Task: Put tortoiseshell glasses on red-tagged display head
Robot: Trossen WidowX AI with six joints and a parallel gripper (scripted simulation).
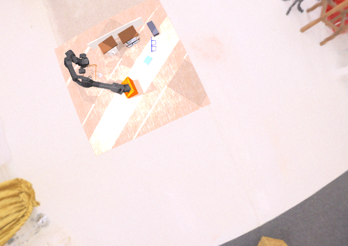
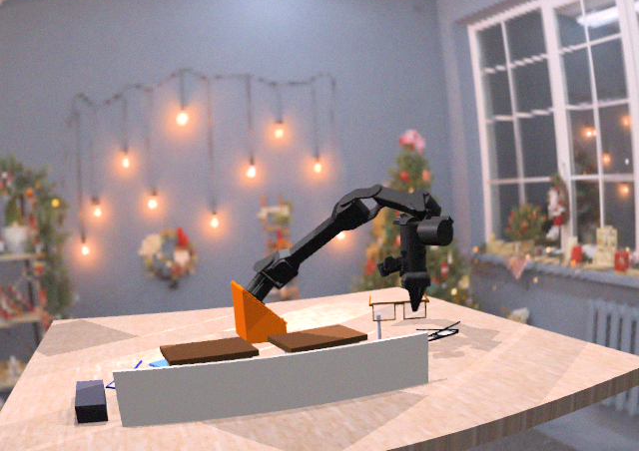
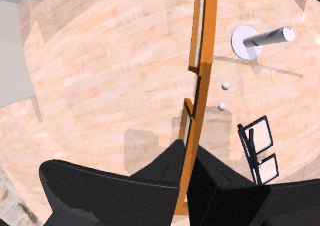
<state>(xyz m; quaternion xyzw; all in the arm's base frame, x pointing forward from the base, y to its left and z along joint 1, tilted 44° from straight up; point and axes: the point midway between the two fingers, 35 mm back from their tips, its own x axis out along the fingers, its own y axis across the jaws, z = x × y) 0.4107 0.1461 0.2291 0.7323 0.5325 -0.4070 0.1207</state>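
The tortoiseshell glasses (image 1: 95,65) (image 2: 386,302) (image 3: 202,86) are orange-brown. My gripper (image 2: 415,307) (image 3: 183,146) is shut on their front frame near one end and holds them above the table, with the lenses hanging down. In the top view the arm hides the fingertips. The display heads are not clearly seen. A pale shape (image 1: 113,51) shows at the edge of one brown board (image 1: 107,44) (image 2: 317,336), and a dark-framed shape (image 1: 131,42) at the edge of the other brown board (image 1: 128,33) (image 2: 209,350). I cannot make out the red tag.
A long grey-white wall (image 2: 273,384) stands behind the boards. A grey post (image 2: 378,328) (image 3: 267,37) on a round base and black glasses (image 2: 443,334) (image 3: 255,161) are near the gripper. Blue glasses (image 1: 151,44), a light-blue square (image 1: 148,59) and a dark box (image 1: 153,28) (image 2: 90,399) lie farther off.
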